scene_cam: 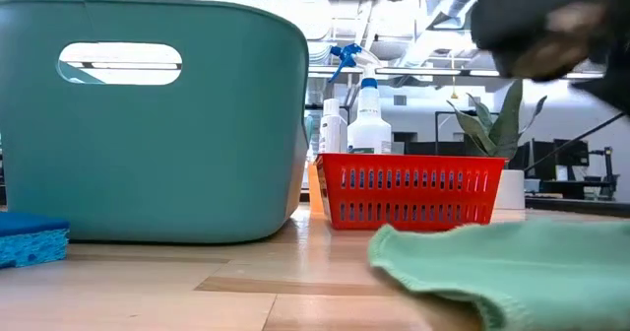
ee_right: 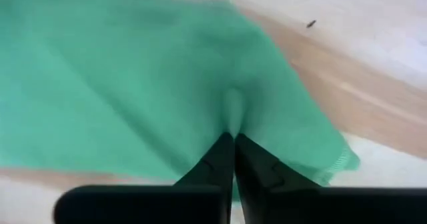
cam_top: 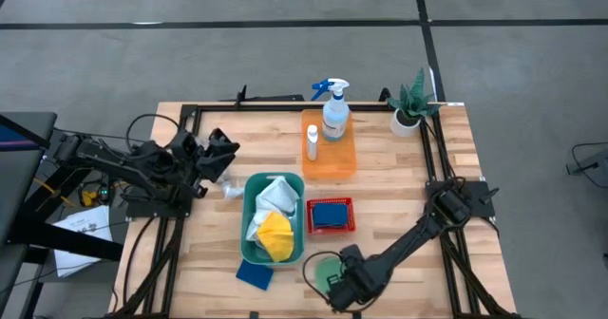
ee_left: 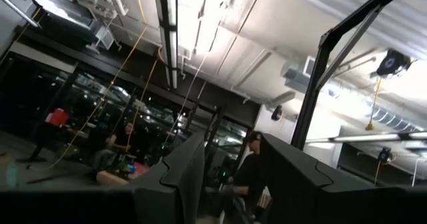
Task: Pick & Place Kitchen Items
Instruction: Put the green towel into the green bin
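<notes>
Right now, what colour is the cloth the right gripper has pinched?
Green; the right gripper is shut on the green cloth, clearest in the right wrist view.

1. A tub (cam_top: 249, 226) at the table's (cam_top: 399, 181) centre holds cloths (cam_top: 273, 221).
2. A basket (cam_top: 330, 215) sits just right of it, holding a sponge (cam_top: 330, 213).
3. Behind them, a tray (cam_top: 329, 158) carries a spray bottle (cam_top: 334, 112) and a small bottle (cam_top: 312, 142).
4. A plant (cam_top: 410, 103) stands at the far right corner.
</notes>
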You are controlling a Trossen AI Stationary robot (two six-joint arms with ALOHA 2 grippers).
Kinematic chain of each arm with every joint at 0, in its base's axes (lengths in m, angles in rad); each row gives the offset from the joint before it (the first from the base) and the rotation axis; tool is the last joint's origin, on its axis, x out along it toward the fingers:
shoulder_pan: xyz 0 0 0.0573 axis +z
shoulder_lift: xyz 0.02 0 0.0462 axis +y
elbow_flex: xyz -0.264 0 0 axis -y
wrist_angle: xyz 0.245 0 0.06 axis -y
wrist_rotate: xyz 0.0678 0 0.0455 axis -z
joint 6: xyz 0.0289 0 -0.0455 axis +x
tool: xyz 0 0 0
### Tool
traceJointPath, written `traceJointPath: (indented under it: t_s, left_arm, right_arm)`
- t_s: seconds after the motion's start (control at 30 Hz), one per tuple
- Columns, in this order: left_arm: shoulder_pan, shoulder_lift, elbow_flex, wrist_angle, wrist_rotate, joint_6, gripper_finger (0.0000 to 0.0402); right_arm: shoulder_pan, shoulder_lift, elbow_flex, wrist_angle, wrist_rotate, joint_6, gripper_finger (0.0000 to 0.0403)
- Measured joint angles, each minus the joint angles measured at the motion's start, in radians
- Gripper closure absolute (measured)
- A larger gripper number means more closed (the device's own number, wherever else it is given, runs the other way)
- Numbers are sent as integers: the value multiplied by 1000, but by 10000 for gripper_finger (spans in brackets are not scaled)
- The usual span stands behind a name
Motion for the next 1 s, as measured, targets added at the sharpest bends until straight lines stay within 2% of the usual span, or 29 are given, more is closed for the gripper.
traceJointPath:
  t_s: [0.13, 0.43, 0.63, 0.83, 1.0]
  left_arm:
    - [0, 1, 0, -57, -1, -24, 257]
    - [0, 0, 0, -176, -1, -72, 256]
    - [-12, 23, 0, -229, -2, -74, 256]
    - [-51, 112, 13, -245, 1, -67, 256]
    - [-83, 236, 91, -245, 1, 49, 256]
  right_arm:
    - [23, -48, 0, 0, 57, 13, 400]
    - [60, -228, 1, -50, 270, 4, 402]
    - [46, -343, 3, -37, 431, -135, 402]
    - [-13, -430, 3, -17, 475, -301, 403]
    - [-66, -486, 3, 41, 504, -444, 403]
